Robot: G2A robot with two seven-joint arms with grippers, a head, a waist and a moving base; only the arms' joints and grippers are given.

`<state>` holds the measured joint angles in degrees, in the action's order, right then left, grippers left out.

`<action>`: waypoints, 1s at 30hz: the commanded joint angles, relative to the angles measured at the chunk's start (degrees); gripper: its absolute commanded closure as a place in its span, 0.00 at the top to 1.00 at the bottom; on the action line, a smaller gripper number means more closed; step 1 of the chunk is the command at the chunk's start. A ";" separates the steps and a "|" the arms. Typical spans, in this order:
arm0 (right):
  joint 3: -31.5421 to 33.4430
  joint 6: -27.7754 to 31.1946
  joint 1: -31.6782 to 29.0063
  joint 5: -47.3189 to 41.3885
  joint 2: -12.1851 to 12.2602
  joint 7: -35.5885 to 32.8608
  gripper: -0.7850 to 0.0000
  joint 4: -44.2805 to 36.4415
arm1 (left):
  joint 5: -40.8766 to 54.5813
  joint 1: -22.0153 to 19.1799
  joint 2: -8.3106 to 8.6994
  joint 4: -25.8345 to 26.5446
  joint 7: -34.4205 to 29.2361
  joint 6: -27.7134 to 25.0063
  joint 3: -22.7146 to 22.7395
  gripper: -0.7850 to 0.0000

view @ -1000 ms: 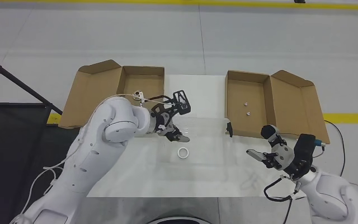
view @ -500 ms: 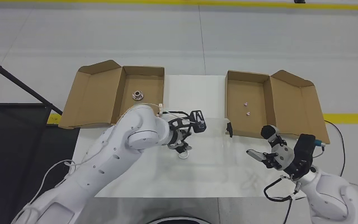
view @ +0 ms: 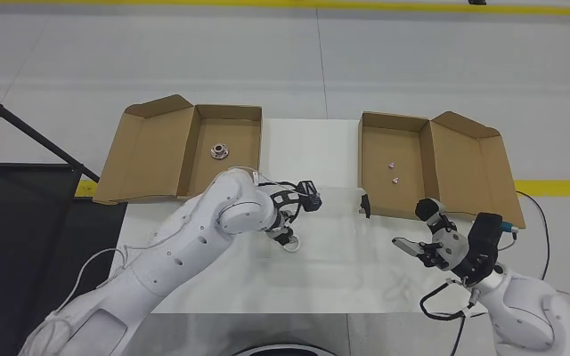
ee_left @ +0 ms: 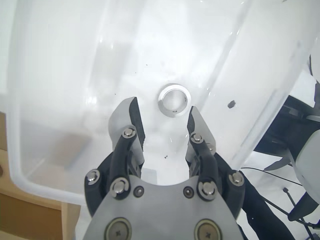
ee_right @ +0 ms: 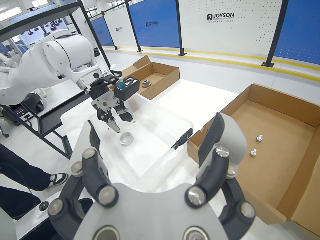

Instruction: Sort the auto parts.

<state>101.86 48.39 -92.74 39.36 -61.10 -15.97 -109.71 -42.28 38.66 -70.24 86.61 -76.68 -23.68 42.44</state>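
A silver ring lies on the floor of a clear plastic bin in the middle of the table. My left gripper hangs open just above it, its fingertips to either side of the ring's near edge and not touching it. In the top view the ring sits right under the left gripper. The right wrist view shows that same gripper poised over the ring. My right gripper is open with nothing in it, at the table's front right.
A cardboard box at the back left holds a flanged metal part. The right-hand cardboard box holds two small bolts. A black clip sits at the bin's right edge.
My left gripper has moved right and toward the front, down into the bin and onto the ring. The right arm has not moved.
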 commanded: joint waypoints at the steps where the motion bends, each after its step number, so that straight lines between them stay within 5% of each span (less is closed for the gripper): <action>1: 0.00 0.00 0.00 0.00 0.00 0.00 1.00 0.00 | -0.05 -0.37 -0.19 -1.43 -0.06 0.40 -0.61 0.56; 24: 0.00 0.00 0.00 0.00 0.00 0.00 1.00 0.00 | 1.44 -5.76 -4.11 -13.16 2.92 2.37 -8.29 0.40; 30: 0.00 0.00 0.00 0.00 0.00 0.00 1.00 0.00 | 1.55 -6.49 -4.75 -14.40 3.11 2.82 -8.98 0.26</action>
<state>101.86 48.39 -92.74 39.36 -61.10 -15.97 -109.71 -40.72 32.24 -74.92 72.37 -73.56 -20.95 33.52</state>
